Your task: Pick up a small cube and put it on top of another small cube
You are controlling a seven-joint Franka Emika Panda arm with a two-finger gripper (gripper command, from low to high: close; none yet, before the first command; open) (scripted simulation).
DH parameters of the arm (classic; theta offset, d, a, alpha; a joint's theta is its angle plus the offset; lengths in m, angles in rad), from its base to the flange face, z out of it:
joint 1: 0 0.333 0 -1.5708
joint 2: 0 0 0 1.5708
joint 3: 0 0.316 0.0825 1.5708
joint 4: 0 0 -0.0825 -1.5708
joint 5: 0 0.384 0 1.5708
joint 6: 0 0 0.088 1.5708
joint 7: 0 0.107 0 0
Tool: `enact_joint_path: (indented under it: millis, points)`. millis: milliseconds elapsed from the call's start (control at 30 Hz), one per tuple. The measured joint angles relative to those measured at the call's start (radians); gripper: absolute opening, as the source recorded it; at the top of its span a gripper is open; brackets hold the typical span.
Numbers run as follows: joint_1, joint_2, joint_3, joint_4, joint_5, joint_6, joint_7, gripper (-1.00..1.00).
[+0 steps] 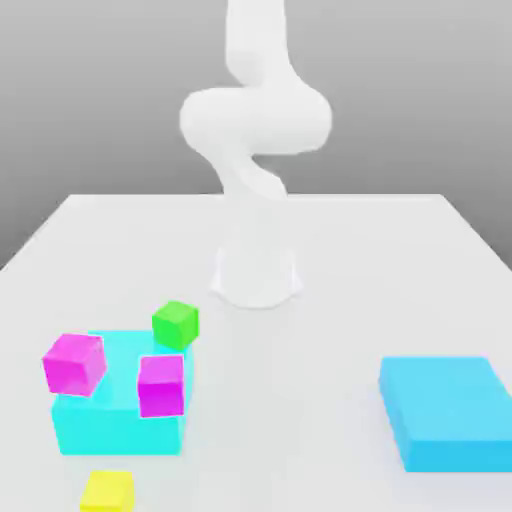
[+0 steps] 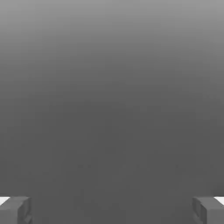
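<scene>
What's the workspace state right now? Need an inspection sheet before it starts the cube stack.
Surface: white table, flat, no marks seen.
Job's things: yellow cube at the near edge, on the exterior view's left, untouched, in front of the cyan block.
Clutter: large cyan block; two magenta cubes and a green cube bunched at it; flat blue block on the exterior view's right.
Grippers: gripper open, fingertips wide apart, nothing between them.
Cables: nothing seen.
Surroundings: white arm rising from its base mid-table; plain grey backdrop.
</scene>
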Motion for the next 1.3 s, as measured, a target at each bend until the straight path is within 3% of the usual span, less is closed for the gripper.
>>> enact_joint_path:
  millis: [500, 933, 1100, 1133, 1300]
  points:
    - [-0.096, 0.551, -0.067, -0.006, -0.097, 0.169, -0.078, 0.0]
    - [-0.228, 1.016, -0.062, -0.015, 0.047, 0.324, -0.304, 0.0]
    - [-0.256, 1.198, -0.04, 0.015, 0.082, 0.447, -0.34, 0.0]
    - [-0.257, 1.219, -0.038, 0.02, 0.083, 0.463, -0.342, -1.0]
    - [-0.257, 1.219, -0.038, 0.02, 0.082, 0.462, -0.341, -1.0]
